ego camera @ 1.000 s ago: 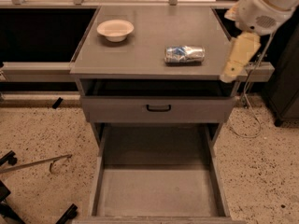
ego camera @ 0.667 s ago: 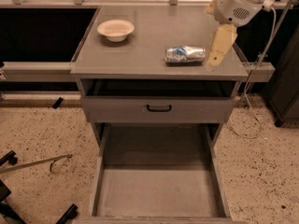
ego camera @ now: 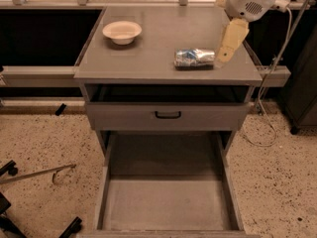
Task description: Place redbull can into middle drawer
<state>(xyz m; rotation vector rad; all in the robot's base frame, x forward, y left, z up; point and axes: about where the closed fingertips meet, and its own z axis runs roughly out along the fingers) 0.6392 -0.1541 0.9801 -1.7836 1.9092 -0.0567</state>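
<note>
The redbull can (ego camera: 194,57), silver and blue, lies on its side on the gray cabinet top, right of center. My gripper (ego camera: 224,57) hangs from the white arm at the upper right, its cream tip pointing down just right of the can's end, well above it. The middle drawer (ego camera: 166,205) is pulled wide open at the bottom of the view, with a bare gray floor and low side walls. Nothing lies in it.
A cream shallow bowl (ego camera: 122,31) stands at the back left of the cabinet top. Above the open drawer is a closed gray drawer front with a small black handle (ego camera: 168,115). A cable (ego camera: 262,113) hangs at the right. Black stand legs (ego camera: 10,172) are on the speckled floor at the left.
My gripper has moved left from the cabinet's right edge, over the top, and now hangs well above the can's right end. The can and bowl have not moved.
</note>
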